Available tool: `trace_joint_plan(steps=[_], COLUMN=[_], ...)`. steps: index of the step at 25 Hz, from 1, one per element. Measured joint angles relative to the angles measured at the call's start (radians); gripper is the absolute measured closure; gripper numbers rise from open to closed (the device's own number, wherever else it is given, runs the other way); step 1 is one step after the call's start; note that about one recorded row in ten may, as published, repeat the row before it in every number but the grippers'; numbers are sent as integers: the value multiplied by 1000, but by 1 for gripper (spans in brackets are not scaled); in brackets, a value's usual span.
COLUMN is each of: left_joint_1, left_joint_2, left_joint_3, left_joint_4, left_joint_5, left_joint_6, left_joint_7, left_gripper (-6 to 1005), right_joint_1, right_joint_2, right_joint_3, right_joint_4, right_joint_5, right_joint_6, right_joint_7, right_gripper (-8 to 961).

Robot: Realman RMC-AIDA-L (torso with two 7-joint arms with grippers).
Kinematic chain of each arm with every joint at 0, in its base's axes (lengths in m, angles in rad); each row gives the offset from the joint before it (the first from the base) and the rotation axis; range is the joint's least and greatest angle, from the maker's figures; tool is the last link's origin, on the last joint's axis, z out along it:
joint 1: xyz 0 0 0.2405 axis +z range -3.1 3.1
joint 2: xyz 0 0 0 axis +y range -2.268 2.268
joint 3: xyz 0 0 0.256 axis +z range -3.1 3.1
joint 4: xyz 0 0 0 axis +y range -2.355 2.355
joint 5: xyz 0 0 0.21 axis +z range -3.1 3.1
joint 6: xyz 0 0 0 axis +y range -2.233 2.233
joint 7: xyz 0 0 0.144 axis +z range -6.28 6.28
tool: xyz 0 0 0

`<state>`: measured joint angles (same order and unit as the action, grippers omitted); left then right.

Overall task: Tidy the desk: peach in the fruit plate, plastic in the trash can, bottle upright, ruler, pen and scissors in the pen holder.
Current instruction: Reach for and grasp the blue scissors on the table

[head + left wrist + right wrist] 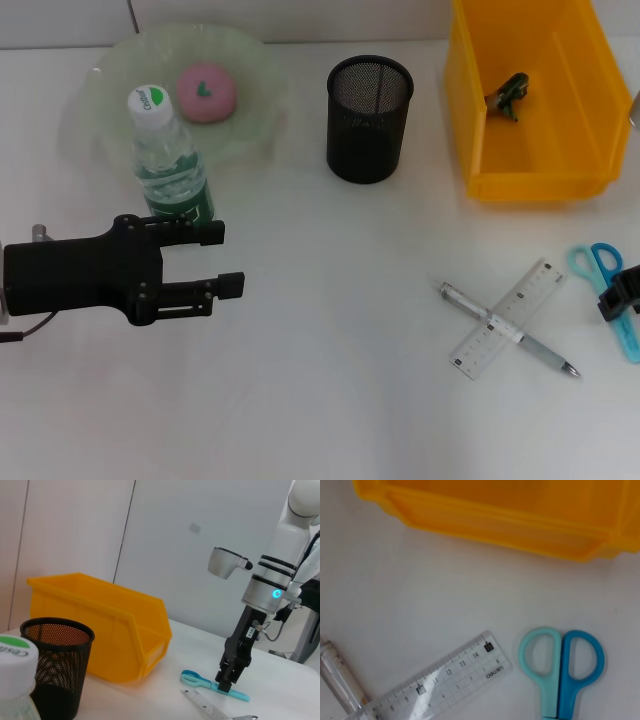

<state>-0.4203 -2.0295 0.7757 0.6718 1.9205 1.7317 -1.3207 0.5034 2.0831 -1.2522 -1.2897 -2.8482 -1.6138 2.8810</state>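
The pink peach [207, 92] lies in the green fruit plate [110, 80]. The water bottle [170, 160] stands upright at the plate's front edge; its cap shows in the left wrist view [15, 665]. My left gripper [225, 260] is open and empty just in front of the bottle. A piece of plastic [510, 95] lies in the yellow bin [530, 170]. The ruler [508, 318] lies across the pen [545, 352]. The blue scissors [605, 265] lie flat at the right edge. My right gripper [225, 684] is down on their blades. The black mesh pen holder [369, 118] is empty.
The yellow bin [100, 625] stands at the back right, beside the pen holder [57, 665]. The right wrist view shows the scissors' handles [560, 660], the ruler's end [440, 680], the pen [340, 677] and the bin's wall [495, 515].
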Motion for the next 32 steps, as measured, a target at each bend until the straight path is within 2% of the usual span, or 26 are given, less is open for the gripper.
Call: trace_joint_plan(steps=[25,31,32], left_joint_1=[2,4,4], left_joint_2=[0,0,0], left_joint_3=[-4,-4,-4], left_joint_4=[-5,-5,-5], left_joint_5=[2,2,2], left_joint_6=[0,0,0], left_joint_7=[8,8,8], left_gripper=[273,273,273], right_joint_1=[1,0,-1], right_joint_2=[0,0,0], right_joint_3=[-9,-9,-9], right_joint_4=[16,15,13], right_joint_5=[2,1,1], right_joint_6=[4,1,-1], right_joint_7=[-2,-5,-5], right_gripper=[593,746,746])
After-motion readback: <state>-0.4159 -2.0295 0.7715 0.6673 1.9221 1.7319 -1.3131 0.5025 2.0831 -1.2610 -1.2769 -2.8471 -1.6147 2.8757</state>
